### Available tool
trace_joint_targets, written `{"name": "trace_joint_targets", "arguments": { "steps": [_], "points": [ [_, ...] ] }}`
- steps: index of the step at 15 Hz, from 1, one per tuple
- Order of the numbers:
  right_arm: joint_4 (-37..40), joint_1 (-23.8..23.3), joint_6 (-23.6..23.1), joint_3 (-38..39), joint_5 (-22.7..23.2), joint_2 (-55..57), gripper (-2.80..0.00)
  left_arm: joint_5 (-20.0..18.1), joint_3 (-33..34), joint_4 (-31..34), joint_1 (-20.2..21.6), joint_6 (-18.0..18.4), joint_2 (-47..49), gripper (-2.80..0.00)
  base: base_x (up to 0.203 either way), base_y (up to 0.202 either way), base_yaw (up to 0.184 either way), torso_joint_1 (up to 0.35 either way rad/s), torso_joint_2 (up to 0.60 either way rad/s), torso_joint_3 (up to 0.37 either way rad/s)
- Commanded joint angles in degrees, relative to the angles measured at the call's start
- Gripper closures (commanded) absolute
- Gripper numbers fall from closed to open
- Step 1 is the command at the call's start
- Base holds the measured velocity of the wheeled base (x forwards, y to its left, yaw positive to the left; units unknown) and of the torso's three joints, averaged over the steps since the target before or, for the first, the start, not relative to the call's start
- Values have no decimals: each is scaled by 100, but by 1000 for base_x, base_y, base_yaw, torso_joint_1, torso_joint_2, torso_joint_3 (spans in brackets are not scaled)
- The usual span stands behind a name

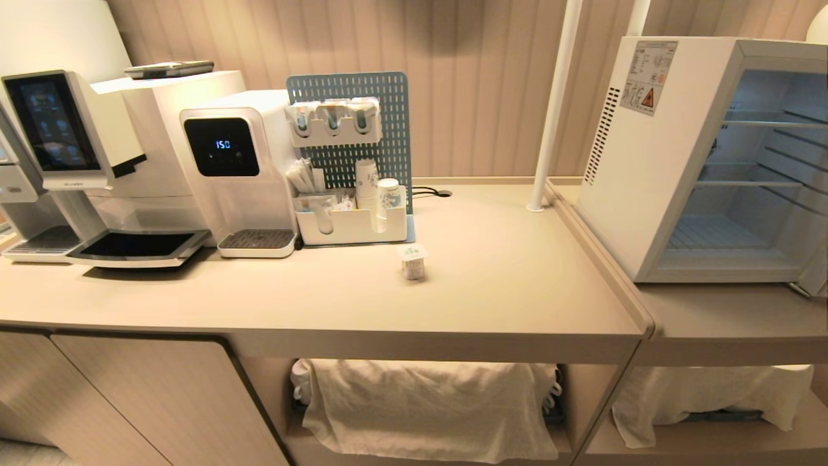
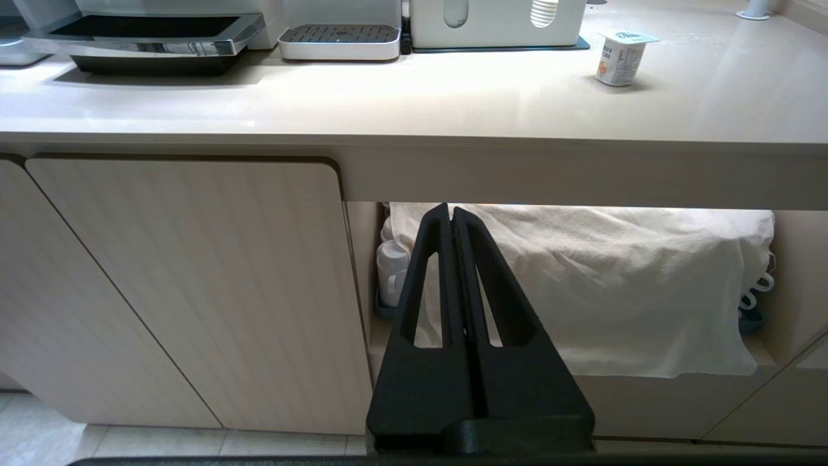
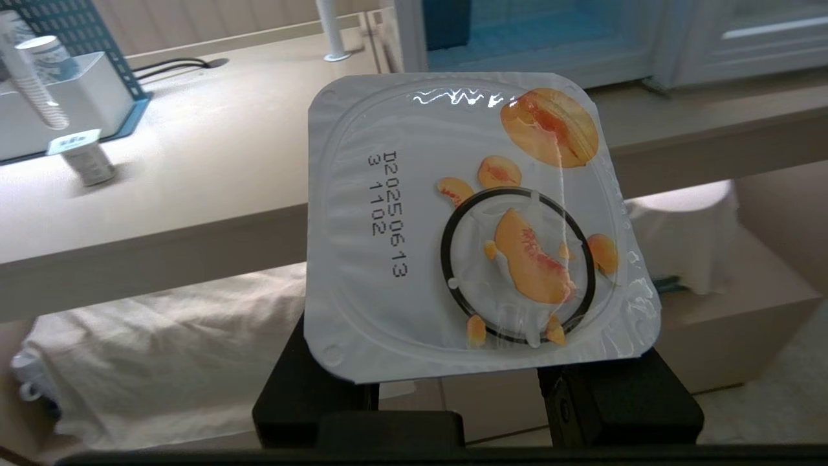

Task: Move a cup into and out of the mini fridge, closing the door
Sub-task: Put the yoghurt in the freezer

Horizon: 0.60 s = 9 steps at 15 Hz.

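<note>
1. The right gripper [image 3: 475, 382] is clamped on a peach yoghurt cup [image 3: 475, 226], one black finger on each side of it. The cup's foil lid, printed with peach slices and a date code, faces the wrist camera and hides the fingertips.

2. That gripper and its cup sit below the level of the counter [image 3: 194, 188] and out in front of its edge. They do not show in the head view.

3. Beyond the held cup and higher up stands the mini fridge [image 1: 647, 162], on a lower shelf just beside the counter's end. It is open, with bare wire shelves inside. Of the door [image 1: 816, 268], only a sliver shows, at the right edge of the head view.

4. A second small cup [image 1: 413, 261] stands upright on the counter, well apart from the right gripper – up and away on the side opposite the fridge, in front of the white organiser tray [image 1: 352, 226].

5. The left gripper [image 2: 451, 217] is closed tight, finger against finger, holding nothing. It points at the open shelf under the counter, where a white cloth [image 2: 582, 285] is draped. The second cup stands on the countertop above it.

6. Two white coffee machines [image 1: 129, 155] stand at the counter's far left end – well away from both grippers.
</note>
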Motion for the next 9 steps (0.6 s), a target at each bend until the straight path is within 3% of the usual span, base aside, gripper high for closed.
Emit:
{"name": "trace_joint_targets", "arguments": {
  "steps": [1,2,4,6,9],
  "points": [
    [-1233,15,21,1019,163,-404,0,5,1,-2,2,-2,2,0,0,0,0,0,0,0],
    [-1783,17,-60,1405,383,-393,0,-1,1,-2,2,-2,0,0,0,0,0,0,0,0],
    [-1610,26,-526,1489,1114,-375,0,0,1,-2,2,-2,0,0,0,0,0,0,0,0],
    [-1278,30,-1008,1473,1181,-372,0,6,1,-2,2,-2,0,0,0,0,0,0,0,0],
    [-1257,30,-769,1471,1165,-371,0,-1,1,-2,2,6,0,0,0,0,0,0,0,0]
  ]
}}
